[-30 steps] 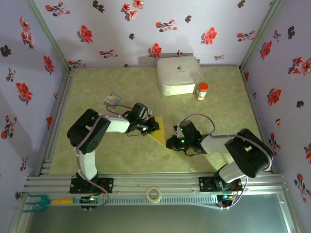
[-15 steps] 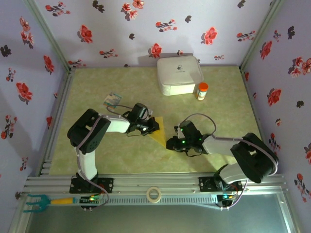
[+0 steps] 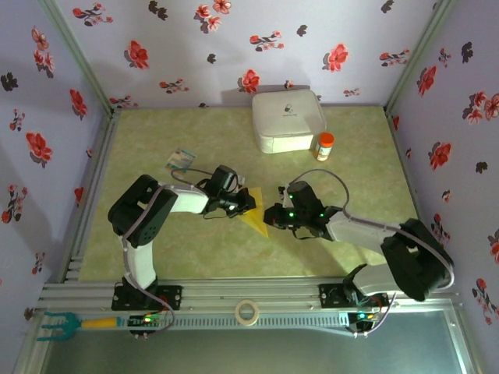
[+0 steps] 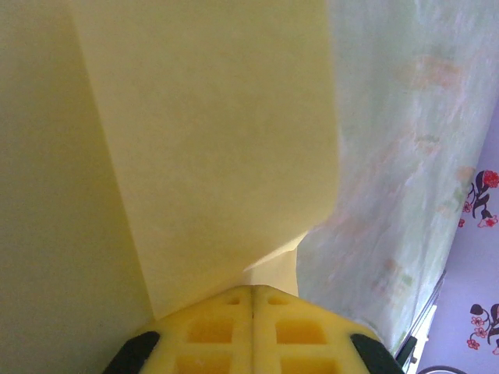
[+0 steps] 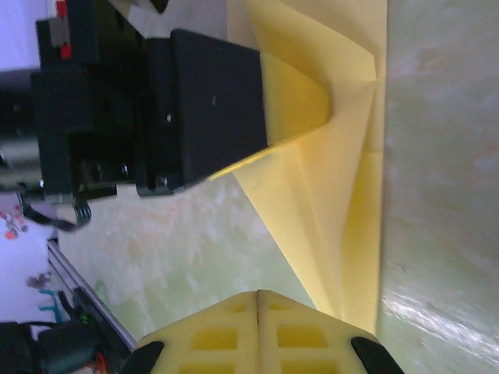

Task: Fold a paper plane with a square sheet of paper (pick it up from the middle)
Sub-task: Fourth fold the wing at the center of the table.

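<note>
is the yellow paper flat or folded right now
Folded. From above, the yellow paper is a triangle, not a square; the right wrist view shows creases and overlapping flaps, one curling upward.

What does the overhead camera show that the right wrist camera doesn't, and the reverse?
Overhead: the white box, orange-capped bottle, small card and tape roll. Right wrist: the right gripper with pads together, and fold creases up close. Shared: the yellow paper, the left gripper clamped on it, and the green table.
</note>
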`<state>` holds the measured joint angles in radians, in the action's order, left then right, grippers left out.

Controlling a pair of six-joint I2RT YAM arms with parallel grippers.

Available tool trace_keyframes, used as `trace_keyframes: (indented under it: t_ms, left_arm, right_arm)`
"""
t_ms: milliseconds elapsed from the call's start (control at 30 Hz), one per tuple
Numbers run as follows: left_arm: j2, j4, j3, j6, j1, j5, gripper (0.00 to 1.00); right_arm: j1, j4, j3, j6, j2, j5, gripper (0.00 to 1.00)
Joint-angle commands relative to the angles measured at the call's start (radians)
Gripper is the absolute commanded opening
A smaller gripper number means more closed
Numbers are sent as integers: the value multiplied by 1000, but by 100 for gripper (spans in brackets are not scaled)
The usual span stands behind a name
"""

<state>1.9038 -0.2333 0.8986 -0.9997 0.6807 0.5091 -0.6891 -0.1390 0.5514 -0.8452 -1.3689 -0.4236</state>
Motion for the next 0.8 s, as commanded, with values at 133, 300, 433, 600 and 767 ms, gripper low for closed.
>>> trace_keyframes:
  t_ms: [133,300,433,600,767]
  left_arm:
    - [27,25,-21,10,6,-24,0]
    - [29,26,-18,10,6,-24,0]
    - [31,26,-17,11,6,-23,0]
    - [33,28,-17,11,6,-24,0]
    - [34,31,-13,11,7,-24,0]
  right_arm:
    - [-7,-132,81,-57,-155,-60,2]
    - [-13,-132,112,-51,-223,-72,2]
    - [-25,-119,137,-41,-270,-73,2]
    - [-29,-96,132,-27,-312,-47,3]
    - [-26,-112,82,-24,-318,-37,4]
